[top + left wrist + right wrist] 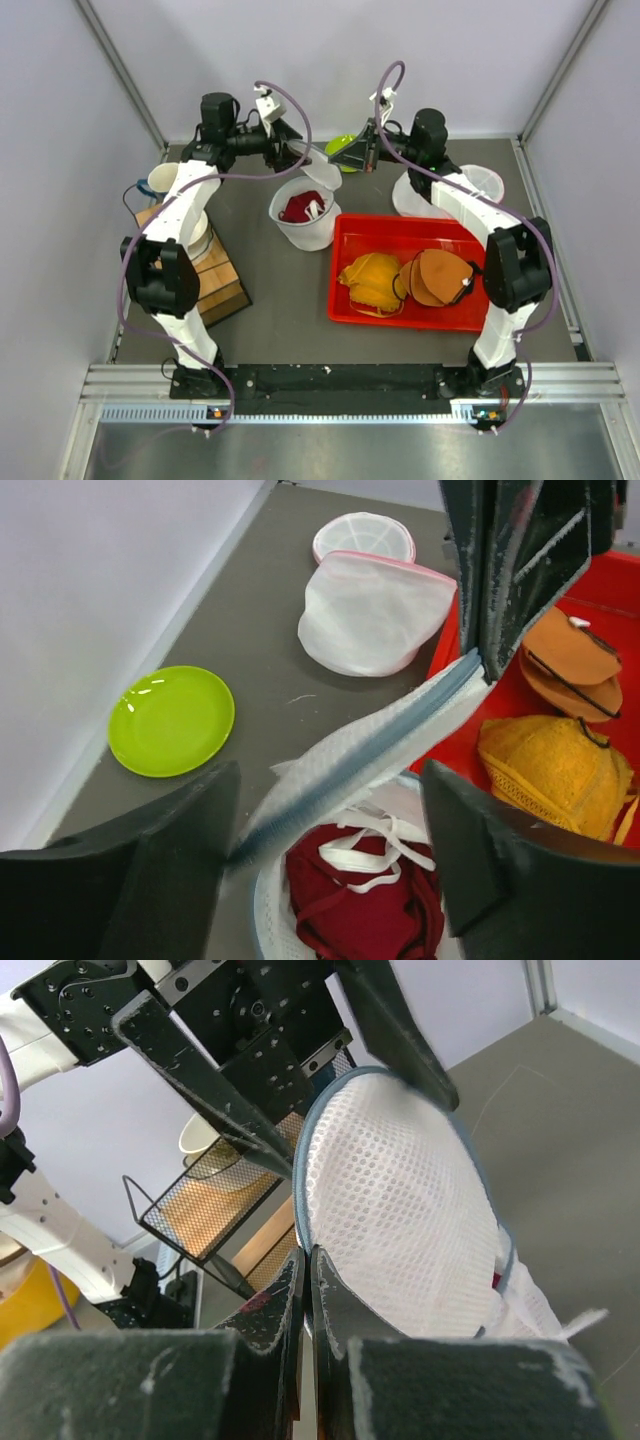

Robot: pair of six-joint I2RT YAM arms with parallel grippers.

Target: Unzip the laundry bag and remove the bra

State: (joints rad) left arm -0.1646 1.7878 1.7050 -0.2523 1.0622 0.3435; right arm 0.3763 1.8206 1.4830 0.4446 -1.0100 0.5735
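Note:
The white mesh laundry bag [300,232] stands unzipped at the table's middle, and a dark red bra [297,209] with white straps [375,845] lies inside. Its round, blue-edged lid [400,1200] is lifted up. My right gripper [307,1252] is shut on the lid's zipper edge and holds the lid [380,750] raised; in the top view this gripper [328,152] is just behind the bag. My left gripper [330,820] hangs open above the bag's mouth, with the lifted lid slanting between its spread fingers [150,880] and the bra [360,905] below.
A red tray [400,220] right of the bag holds orange and yellow bras [375,280]. Two more white mesh bags [370,610] lie at the back right. A green plate [172,720] sits by the back wall. A wooden block [215,275] and a wire basket stand at the left.

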